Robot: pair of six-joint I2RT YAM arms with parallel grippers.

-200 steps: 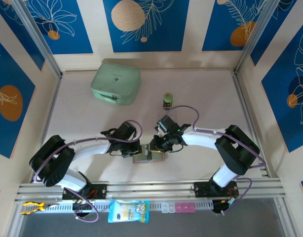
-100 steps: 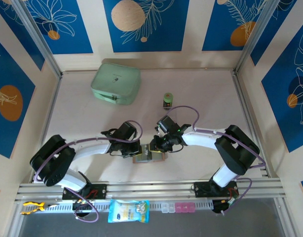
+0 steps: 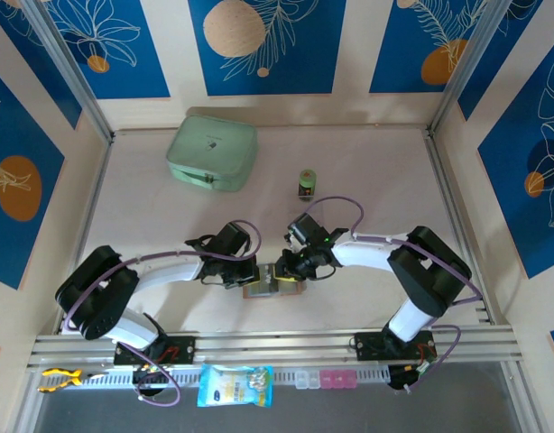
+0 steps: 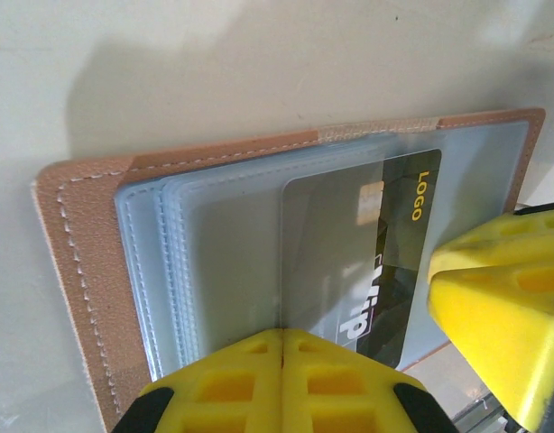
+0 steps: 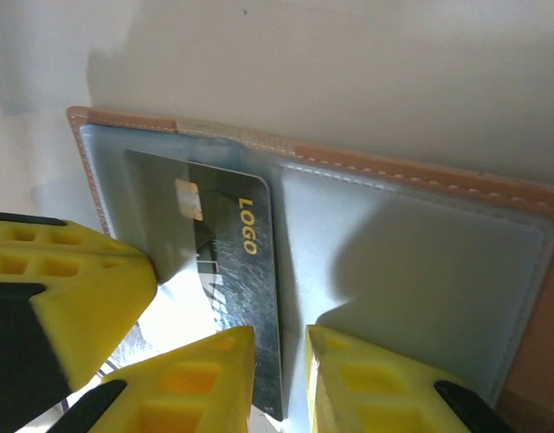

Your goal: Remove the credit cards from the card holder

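The card holder (image 3: 273, 289) lies open on the table between my two grippers, pinkish-brown (image 4: 74, 262) with pale clear sleeves (image 5: 421, 244). One of the credit cards (image 4: 394, 262), dark with a yellow "LOGO" print (image 5: 236, 262), sits in a sleeve. My left gripper (image 4: 282, 347) is shut, its yellow tips together over the clear sleeve at the card's edge. My right gripper (image 5: 281, 361) stands a narrow gap open over the card's long edge by the spine (image 3: 281, 269). Neither of its fingertips (image 5: 205, 374) visibly clamps the card.
A mint-green case (image 3: 212, 152) sits at the back left, and a small green-and-black cylinder (image 3: 307, 183) stands behind the right arm. Along the front rail lie a blue packet (image 3: 235, 385) and small clear and pink boxes (image 3: 327, 379).
The right gripper has edged slightly left over the holder. The left arm has not moved.
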